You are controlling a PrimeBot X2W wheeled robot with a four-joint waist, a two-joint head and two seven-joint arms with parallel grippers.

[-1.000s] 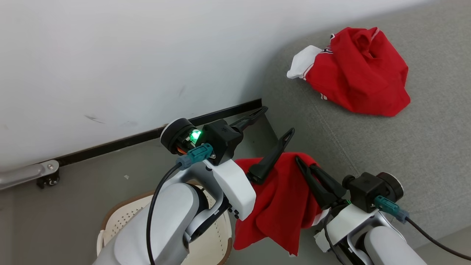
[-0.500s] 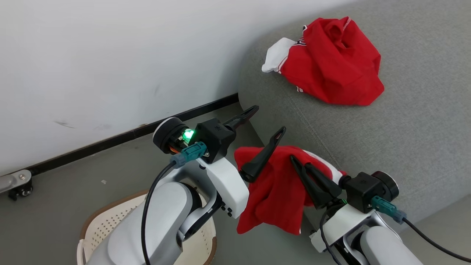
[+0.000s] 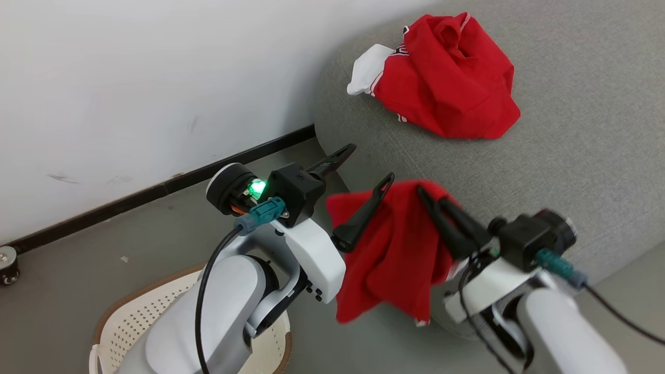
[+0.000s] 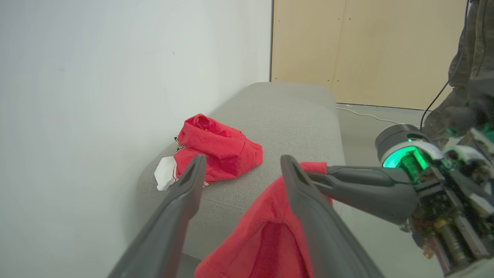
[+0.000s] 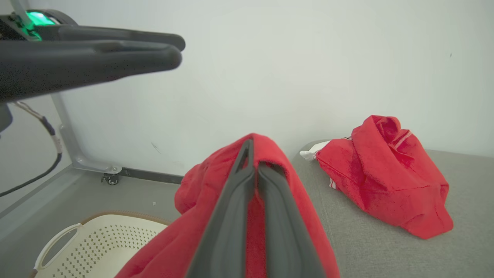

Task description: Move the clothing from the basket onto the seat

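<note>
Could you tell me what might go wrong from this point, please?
1. The held garment hangs past the sofa edge, over the floor; released here, it would likely slide off.
2. The right gripper pinches only a top fold, so the garment could slip free.
3. The open left gripper has one finger close beside the garment and might snag it.

White wall (image 3: 130, 78), black baseboard (image 3: 260, 151), grey floor (image 3: 62, 280), caster wheel (image 3: 6, 265), pale wooden panel (image 4: 366, 50)

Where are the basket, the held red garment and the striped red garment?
basket (image 3: 135, 324), head view, perforated cream wall.
held red garment (image 3: 395, 254), head view, hanging middle fold.
striped red garment (image 3: 447, 88), head view, its red middle.
</note>
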